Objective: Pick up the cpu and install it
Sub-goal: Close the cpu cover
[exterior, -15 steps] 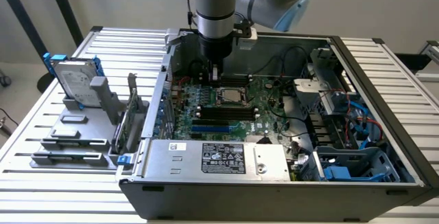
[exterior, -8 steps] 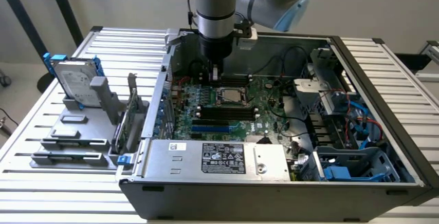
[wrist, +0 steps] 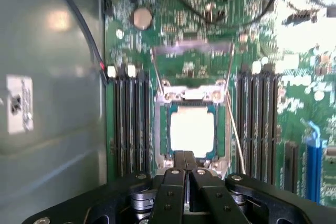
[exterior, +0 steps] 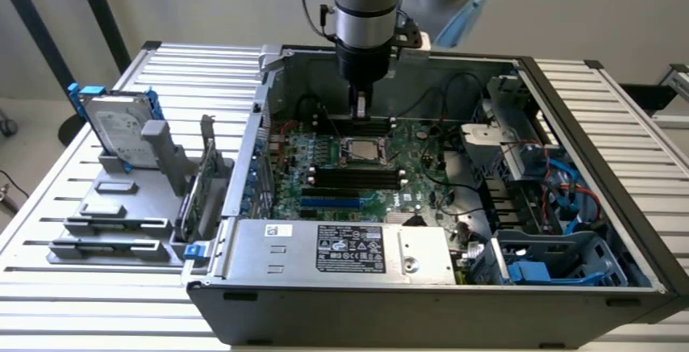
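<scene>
The cpu [wrist: 192,131], a small square chip with a bright silver top, lies flat in the motherboard socket [wrist: 164,129]. The socket's metal load plate [wrist: 191,56] stands swung open beyond it. My gripper [wrist: 185,156] hovers just at the socket's near edge, its two black fingers pressed together with nothing between them. In the exterior view the gripper [exterior: 361,115] hangs straight down inside the open computer case, a little above and behind the cpu [exterior: 364,152].
Black memory slots [wrist: 128,124] flank the socket on both sides. A hard drive in a blue frame [exterior: 113,126] stands on grey holders at the exterior view's left. The power supply [exterior: 334,247] fills the case front; cables and a drive cage [exterior: 549,259] sit at the right.
</scene>
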Robot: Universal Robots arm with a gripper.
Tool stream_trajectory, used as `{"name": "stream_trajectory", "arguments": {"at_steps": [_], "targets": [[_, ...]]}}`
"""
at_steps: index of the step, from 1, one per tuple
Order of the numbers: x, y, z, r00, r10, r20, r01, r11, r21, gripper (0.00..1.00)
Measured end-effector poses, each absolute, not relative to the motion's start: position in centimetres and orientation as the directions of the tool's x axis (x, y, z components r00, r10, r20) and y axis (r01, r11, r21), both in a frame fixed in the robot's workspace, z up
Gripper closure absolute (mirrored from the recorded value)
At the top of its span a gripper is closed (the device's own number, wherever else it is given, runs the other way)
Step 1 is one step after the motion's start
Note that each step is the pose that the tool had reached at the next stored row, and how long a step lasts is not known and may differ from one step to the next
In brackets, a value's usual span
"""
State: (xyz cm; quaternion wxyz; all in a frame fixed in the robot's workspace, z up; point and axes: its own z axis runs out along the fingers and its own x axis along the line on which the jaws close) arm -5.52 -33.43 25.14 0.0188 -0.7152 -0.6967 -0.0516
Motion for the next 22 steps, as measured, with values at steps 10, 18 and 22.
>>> {"name": "stream_trajectory", "arguments": {"at_steps": [10, 18, 22], "targets": [[-1.0, -33.6, 26.5, 0.015, 0.994, 0.104, 0.999, -0.019, 0.045, 0.89], [2.6, -33.8, 27.1, 0.008, 0.994, 0.109, 0.999, -0.013, 0.045, 0.89], [4.2, -33.8, 27.1, 0.006, 0.994, 0.11, 0.999, -0.011, 0.045, 0.89]]}}
